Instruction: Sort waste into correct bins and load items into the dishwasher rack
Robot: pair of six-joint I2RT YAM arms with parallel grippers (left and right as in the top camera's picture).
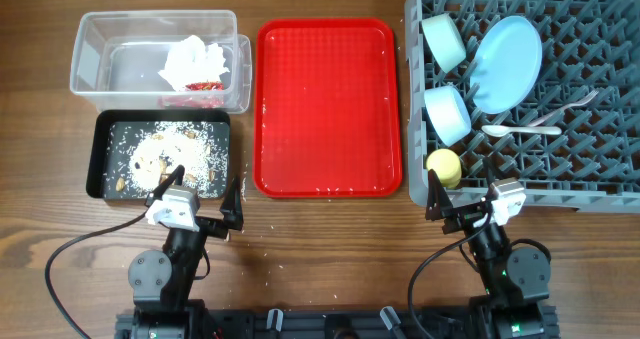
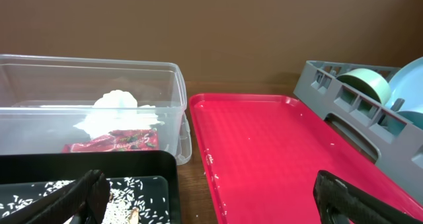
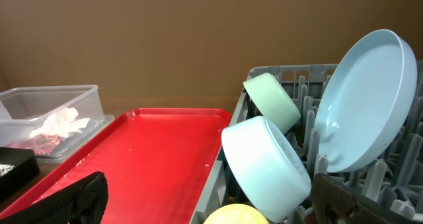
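The crumpled white wrapper with red print [image 1: 195, 67] lies in the clear tub [image 1: 95, 39], also in the left wrist view [image 2: 115, 121]. Rice and brown scraps [image 1: 165, 154] lie in the black tray [image 1: 100, 174]. The grey rack [image 1: 600, 129] holds the blue plate [image 1: 507, 62], green bowl [image 1: 444, 41], blue bowl [image 1: 447, 114], yellow cup [image 1: 443, 166], white spoon [image 1: 520, 131] and fork [image 1: 580, 100]. My left gripper [image 1: 203, 201] is open and empty at the near edge of the black tray. My right gripper [image 1: 462, 204] is open and empty before the rack's front edge.
The flat red serving tray [image 1: 328, 104] lies between the bins and the rack, with a few rice grains on it. Loose grains lie on the wooden table by the black tray's near right corner [image 1: 240, 231].
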